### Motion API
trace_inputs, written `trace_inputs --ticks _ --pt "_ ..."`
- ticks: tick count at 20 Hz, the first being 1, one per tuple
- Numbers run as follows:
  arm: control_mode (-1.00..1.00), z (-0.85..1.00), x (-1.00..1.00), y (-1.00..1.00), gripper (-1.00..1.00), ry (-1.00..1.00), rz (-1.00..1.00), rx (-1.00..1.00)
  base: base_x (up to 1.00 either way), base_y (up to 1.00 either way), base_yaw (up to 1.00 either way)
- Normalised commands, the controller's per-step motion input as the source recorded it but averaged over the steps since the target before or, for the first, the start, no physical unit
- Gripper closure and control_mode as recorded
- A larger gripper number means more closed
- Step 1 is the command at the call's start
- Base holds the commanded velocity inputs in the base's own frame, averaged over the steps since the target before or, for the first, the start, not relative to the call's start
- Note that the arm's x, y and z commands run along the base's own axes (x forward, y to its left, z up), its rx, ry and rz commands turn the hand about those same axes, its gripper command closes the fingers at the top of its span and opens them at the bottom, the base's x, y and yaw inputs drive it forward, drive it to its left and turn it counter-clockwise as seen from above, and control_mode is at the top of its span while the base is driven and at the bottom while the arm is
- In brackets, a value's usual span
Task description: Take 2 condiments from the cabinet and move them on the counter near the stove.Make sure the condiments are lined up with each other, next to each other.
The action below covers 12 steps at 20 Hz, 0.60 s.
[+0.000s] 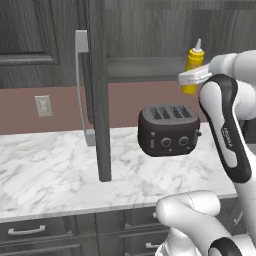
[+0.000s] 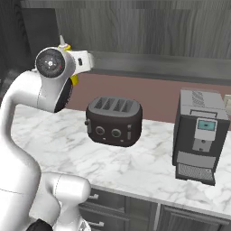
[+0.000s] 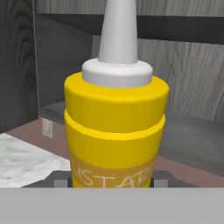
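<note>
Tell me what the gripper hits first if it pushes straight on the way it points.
Nothing new: the mustard bottle already sits between the gripper's fingers. Beyond it, probably the cabinet's back wall, though depth is unclear.

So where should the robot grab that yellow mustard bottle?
Around the straight yellow body of the mustard bottle, coming in level from the side with one finger on each flank. It stands upright, the body is wide and even, while the white nozzle tapers and would slip. The gripper already sits at that height.
</note>
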Motion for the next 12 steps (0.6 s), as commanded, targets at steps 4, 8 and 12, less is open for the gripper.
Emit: trace_inputs --ticks 4,8,12 --pt "-1.0 -0.19 -0.99 0.0 1.0 0.0 0.0 0.0 0.0 0.0 0.0" --pt "-1.0 -0.25 -0.86 -0.01 1.0 0.0 0.0 0.0 0.0 0.0 0.0" --pt "-1.0 -0.23 -0.74 -0.01 1.0 0.0 0.0 0.0 0.0 0.0 0.0"
